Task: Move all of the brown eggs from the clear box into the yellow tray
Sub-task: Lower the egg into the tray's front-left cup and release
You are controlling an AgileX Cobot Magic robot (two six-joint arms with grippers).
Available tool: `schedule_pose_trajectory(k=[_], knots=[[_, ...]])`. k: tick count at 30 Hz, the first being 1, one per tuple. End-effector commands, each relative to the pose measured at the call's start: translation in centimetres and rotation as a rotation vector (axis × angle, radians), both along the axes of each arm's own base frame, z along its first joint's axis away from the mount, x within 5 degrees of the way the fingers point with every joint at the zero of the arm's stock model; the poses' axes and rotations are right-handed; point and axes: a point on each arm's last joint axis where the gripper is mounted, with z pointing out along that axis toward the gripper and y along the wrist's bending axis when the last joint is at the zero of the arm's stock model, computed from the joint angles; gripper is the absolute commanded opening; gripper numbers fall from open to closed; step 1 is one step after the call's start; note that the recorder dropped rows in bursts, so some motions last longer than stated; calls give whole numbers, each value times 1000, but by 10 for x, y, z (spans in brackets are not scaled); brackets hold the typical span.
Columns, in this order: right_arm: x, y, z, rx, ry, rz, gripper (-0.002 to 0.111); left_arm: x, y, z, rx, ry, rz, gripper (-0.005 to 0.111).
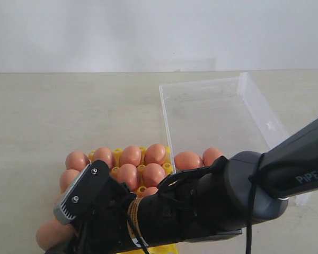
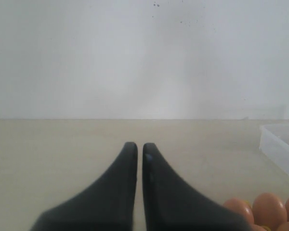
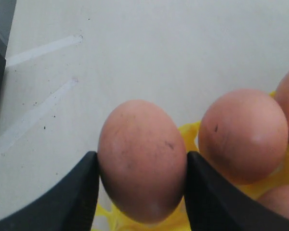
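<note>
One brown egg is clamped between the two dark fingers of the right gripper. They stand as far apart as the egg is wide, press on its flanks and hold nothing else. The egg's long axis runs up and down the right wrist frame, in line with the fingers, and its far end pokes out past their tips. Yellow plastic of the yellow tray shows under the egg at the bottom of that frame, and bare table fills the left and top. A seated egg lies just beside it on the right, a narrow gap between them. The held egg therefore hangs at the tray's outer edge, and the coming move likely calls for a drop along the egg's own axis, with no drift towards that neighbour. Whether it already touches a cup cannot be told. In the exterior view the right arm reaches across from the right edge to the lower left, over a tray already crowded with eggs. Two more eggs lie near the centre, in the near corner of the clear box, on the right arm's side. The left gripper is all but closed, a sliver between its fingers, empty and aimed over bare table.
</note>
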Motion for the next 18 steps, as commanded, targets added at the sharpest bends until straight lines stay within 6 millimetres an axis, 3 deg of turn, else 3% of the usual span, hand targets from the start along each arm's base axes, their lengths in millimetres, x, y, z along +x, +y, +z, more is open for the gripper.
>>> schedule_pose_trajectory(k=[1, 4, 6, 12, 18], knots=[[-4, -2, -5, -53, -11, 47, 7, 0, 0, -1, 3, 0, 3, 4], [-5, -2, -5, -52, -12, 62, 28, 0, 0, -1, 3, 0, 3, 4], [-5, -2, -5, -50, -11, 59, 37, 0, 0, -1, 3, 0, 3, 4], [-5, -2, -5, -52, -16, 62, 47, 0, 0, -1, 3, 0, 3, 4], [-5, -2, -5, -52, -19, 64, 49, 0, 0, -1, 3, 0, 3, 4]])
